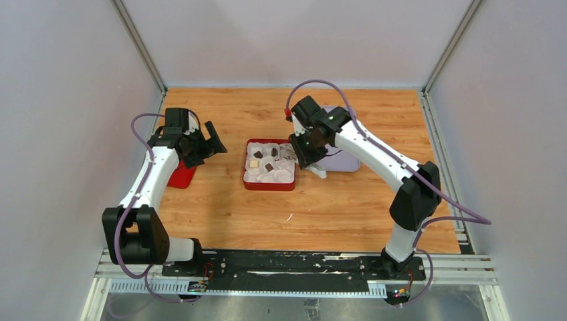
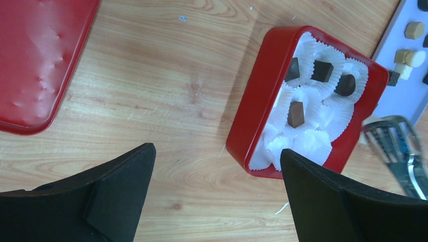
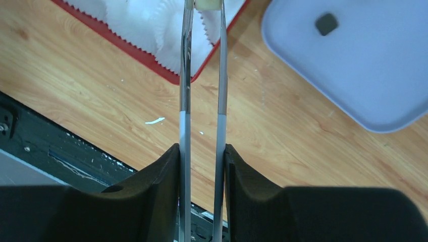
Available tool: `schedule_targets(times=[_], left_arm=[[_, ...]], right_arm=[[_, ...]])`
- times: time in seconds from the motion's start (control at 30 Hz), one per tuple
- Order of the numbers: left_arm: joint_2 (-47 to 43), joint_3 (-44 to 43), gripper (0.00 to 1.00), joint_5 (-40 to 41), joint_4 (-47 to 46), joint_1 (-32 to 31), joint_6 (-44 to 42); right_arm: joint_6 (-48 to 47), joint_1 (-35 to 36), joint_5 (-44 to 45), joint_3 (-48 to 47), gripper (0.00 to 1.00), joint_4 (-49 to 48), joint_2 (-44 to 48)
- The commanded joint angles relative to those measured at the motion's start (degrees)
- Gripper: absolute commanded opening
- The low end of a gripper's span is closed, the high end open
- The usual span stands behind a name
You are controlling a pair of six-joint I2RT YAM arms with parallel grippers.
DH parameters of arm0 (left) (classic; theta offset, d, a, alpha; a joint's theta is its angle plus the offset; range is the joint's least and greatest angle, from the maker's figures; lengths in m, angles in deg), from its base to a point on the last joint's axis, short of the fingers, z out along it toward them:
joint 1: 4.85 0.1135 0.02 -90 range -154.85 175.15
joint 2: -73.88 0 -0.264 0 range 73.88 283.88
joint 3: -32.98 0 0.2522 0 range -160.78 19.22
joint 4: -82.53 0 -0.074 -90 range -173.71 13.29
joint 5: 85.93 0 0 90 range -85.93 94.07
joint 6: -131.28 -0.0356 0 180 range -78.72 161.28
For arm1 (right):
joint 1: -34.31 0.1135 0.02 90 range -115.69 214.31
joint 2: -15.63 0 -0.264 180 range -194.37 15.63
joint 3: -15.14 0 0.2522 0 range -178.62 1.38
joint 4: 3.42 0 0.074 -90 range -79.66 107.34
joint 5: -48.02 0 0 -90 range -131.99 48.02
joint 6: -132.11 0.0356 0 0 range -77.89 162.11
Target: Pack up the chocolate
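Right pincer (image 3: pixel 202 154) clamps tongs (image 3: pixel 185 91), their cream chocolate (image 3: pixel 208 4) cut off

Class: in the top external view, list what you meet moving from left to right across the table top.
From the left: red lid → left end effector, open → red box lined with white paper cups → lavender tray.

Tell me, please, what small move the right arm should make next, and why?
Probably lower the tongs slightly and ease the right gripper open: they pinch a cream chocolate above the white paper cups in the red box.
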Motion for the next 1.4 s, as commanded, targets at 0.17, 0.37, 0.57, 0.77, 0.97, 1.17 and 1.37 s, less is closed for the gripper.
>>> schedule_targets(times=[0.17, 0.37, 0.57, 0.77, 0.97, 1.17, 1.37], left_arm=[[-1.08, 0.48, 1.00, -0.74, -0.85, 0.26, -0.24], [-1.24, 0.31, 1.00, -0.52, -0.52, 0.26, -0.63], [-1.00, 0.20, 1.00, -0.82, -0.53, 0.26, -0.61], [-0.90, -0.09, 1.00, -1.02, -0.52, 0.28, -0.70], [-0.85, -0.28, 1.00, -1.21, -0.41, 0.26, -0.74], [-0.90, -0.25, 1.00, -1.22, -0.43, 0.26, -0.79], [-1.23, -0.10, 1.00, -1.03, -0.28, 0.26, -0.88]], right_arm=[[-2.19, 2.69, -0.61, 0.45, 0.00, 1.75, -4.01], [-2.14, 3.03, -0.37, 1.80, 0.02, 1.69, -4.72], [-2.28, 3.38, -0.22, 1.97, 0.24, 1.85, -4.90], [-2.15, 3.38, 0.09, 1.58, 0.37, 1.82, -5.08], [-2.11, 3.34, 0.61, 0.95, 0.38, 1.93, -5.01], [-2.23, 3.33, 0.88, 0.71, 0.41, 1.91, -5.04], [-2.00, 3.35, 0.92, 0.53, 0.41, 1.89, -4.92]])
